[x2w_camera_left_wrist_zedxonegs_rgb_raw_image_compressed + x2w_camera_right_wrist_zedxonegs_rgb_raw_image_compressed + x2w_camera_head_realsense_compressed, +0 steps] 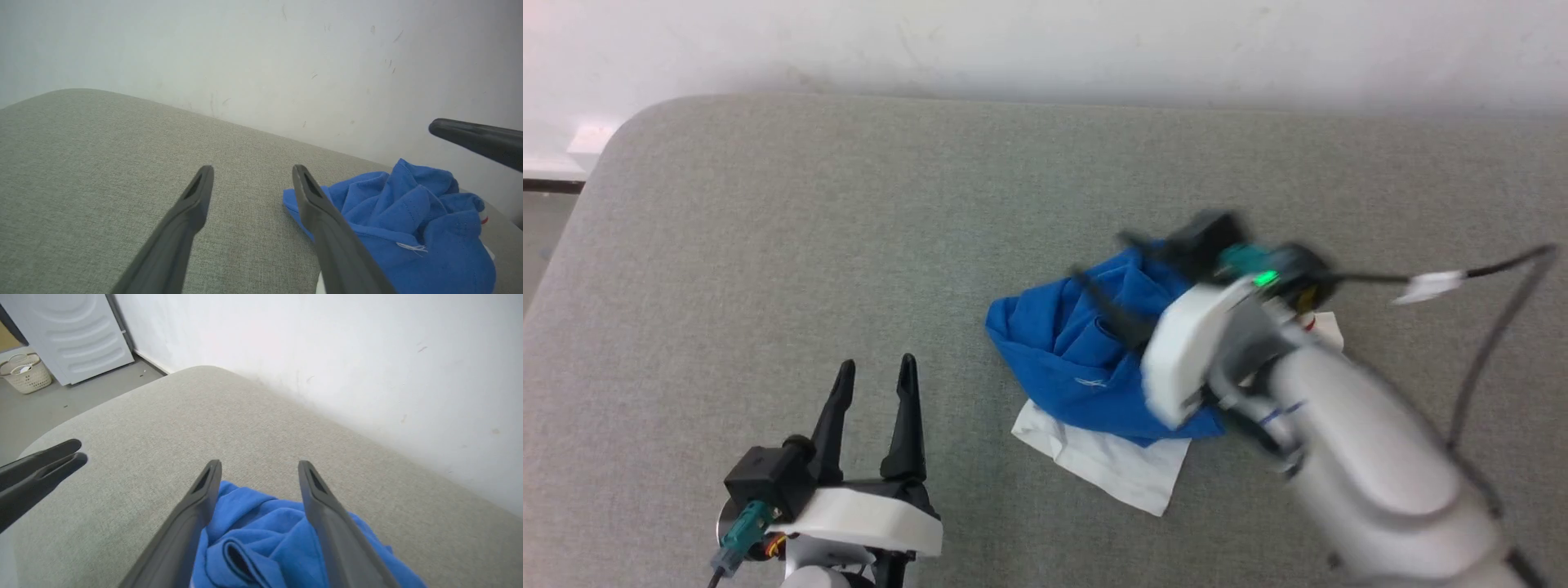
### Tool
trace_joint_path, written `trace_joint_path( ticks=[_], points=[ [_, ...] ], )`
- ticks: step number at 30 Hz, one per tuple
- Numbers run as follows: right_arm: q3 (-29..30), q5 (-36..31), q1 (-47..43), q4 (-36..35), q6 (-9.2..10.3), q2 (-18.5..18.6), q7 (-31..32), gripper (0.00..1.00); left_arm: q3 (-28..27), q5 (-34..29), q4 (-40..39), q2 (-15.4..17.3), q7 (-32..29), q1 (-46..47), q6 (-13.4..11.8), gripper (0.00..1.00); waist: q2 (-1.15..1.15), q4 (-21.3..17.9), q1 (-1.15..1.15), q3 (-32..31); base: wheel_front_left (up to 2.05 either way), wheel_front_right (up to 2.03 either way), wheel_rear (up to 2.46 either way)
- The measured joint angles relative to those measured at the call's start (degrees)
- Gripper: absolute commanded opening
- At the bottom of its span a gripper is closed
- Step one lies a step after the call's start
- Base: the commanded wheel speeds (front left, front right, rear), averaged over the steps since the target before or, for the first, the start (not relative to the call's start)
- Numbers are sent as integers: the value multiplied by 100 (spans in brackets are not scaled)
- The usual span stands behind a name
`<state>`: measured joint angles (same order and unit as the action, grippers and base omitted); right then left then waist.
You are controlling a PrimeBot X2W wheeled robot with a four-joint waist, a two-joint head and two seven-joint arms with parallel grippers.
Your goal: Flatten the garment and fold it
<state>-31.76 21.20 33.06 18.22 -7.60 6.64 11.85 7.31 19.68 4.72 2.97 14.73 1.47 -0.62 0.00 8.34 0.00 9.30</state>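
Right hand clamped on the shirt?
No, the right hand has its jaws wide apart over the crumpled shirt, with nothing pinched between them.

The grey fabric-covered surface (768, 245) in front of me has a rounded far-left corner. Directly on it, toward my right, the garment (1062, 351) lies crumpled in a blue heap, its white cloth spread flat at the near edge.
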Motion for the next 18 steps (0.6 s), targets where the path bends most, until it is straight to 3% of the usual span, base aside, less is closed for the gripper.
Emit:
trace_joint_path(
  ticks=[7, 10, 13, 18],
  points=[
    [1730, -681, -77, -632, 0, 762, 166, 100, -10, 0, -82, -1, -1, -3, -12, 100, 0, -85, 0, 101, 0, 0, 0],
    [2363, -937, -354, -705, 1, 922, 445, 100, 2, 0, -145, -1, 0, 5, -12, 100, 0, -85, 0, 218, 0, 0, 0],
    [2682, -1166, -671, -624, 1, 1021, 811, 100, 23, -2, -183, -1, 0, 35, -12, 100, 0, -71, 0, 366, 0, 0, 0],
    [2665, -1060, -1170, -415, 2, 1035, 1638, 100, 36, -10, -193, -1, 0, 207, -12, 100, 0, -21, 1, 614, 0, 0, 0]
  ],
)
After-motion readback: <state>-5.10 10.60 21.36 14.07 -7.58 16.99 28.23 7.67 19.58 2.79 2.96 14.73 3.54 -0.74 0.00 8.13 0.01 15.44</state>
